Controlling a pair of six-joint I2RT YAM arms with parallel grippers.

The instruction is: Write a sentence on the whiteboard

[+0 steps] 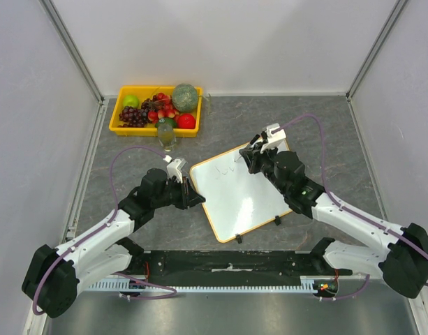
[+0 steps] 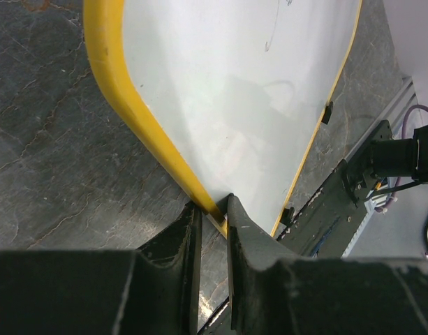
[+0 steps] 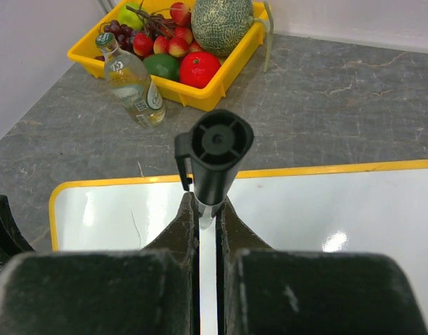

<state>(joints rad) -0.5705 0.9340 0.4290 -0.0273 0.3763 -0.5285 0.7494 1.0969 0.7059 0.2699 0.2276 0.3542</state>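
Observation:
The whiteboard [image 1: 245, 199] lies tilted on the grey table, with its orange-yellow frame and two black clips [image 1: 238, 239] on the near edge. My left gripper [image 1: 193, 197] is shut on the board's left frame edge; in the left wrist view the yellow frame [image 2: 130, 105] runs in between the fingers [image 2: 214, 209]. My right gripper [image 1: 250, 158] is shut on a black marker [image 3: 214, 157], held upright over the board's far edge. Of the sentence only a few thin dark strokes [image 2: 273, 38] show near that edge; no words are readable.
A yellow fruit tray [image 1: 154, 131] with grapes, melon and apples stands at the back left, with a small glass bottle [image 1: 165, 135] just in front of it. A black rail [image 1: 227, 264] runs along the near table edge. White walls enclose the table.

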